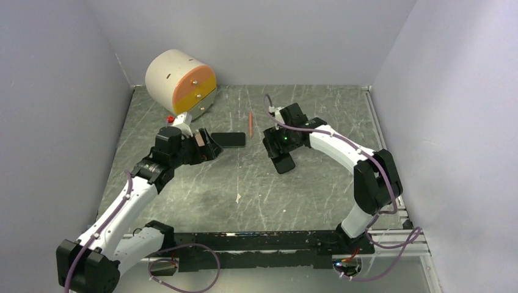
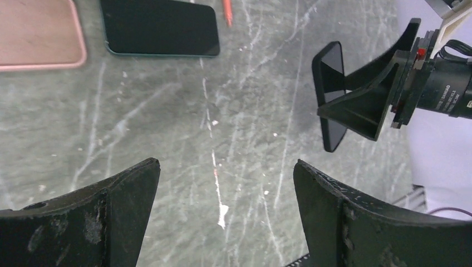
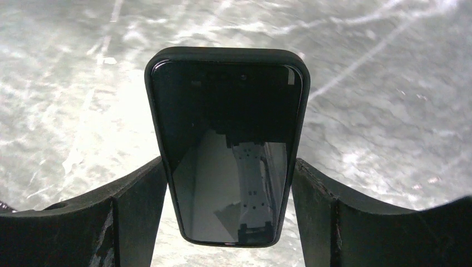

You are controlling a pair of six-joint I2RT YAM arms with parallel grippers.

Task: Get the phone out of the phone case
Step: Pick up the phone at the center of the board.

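Standing over the marble-patterned table (image 1: 244, 195), I see the right gripper (image 1: 282, 157) at the middle, a little right of centre, clamped on the phone (image 3: 225, 144); its two fingers (image 3: 139, 206) press against the long sides, spread wide because the phone is wide; the phone sits inside its black case (image 3: 222, 53), the case rim wrapping the whole screen edge, glass facing the wrist camera; from the other arm's camera the phone looks tipped on edge and lifted off the stone, though the angle is poor and I can't swear the lower end is clear of it.

The left gripper (image 2: 225, 183) hangs over the left half of the table with jaws fully apart and nothing between them; just beyond it lie a pink case (image 2: 36, 33) and a bare dark phone (image 2: 161, 26), side by side, flat on the stone, close but not touching; a red pencil (image 1: 250, 124) lies past the bare phone, pointing toward the back wall; in the far left corner stands a round drum (image 1: 177, 79), white with orange and yellow drawer fronts.
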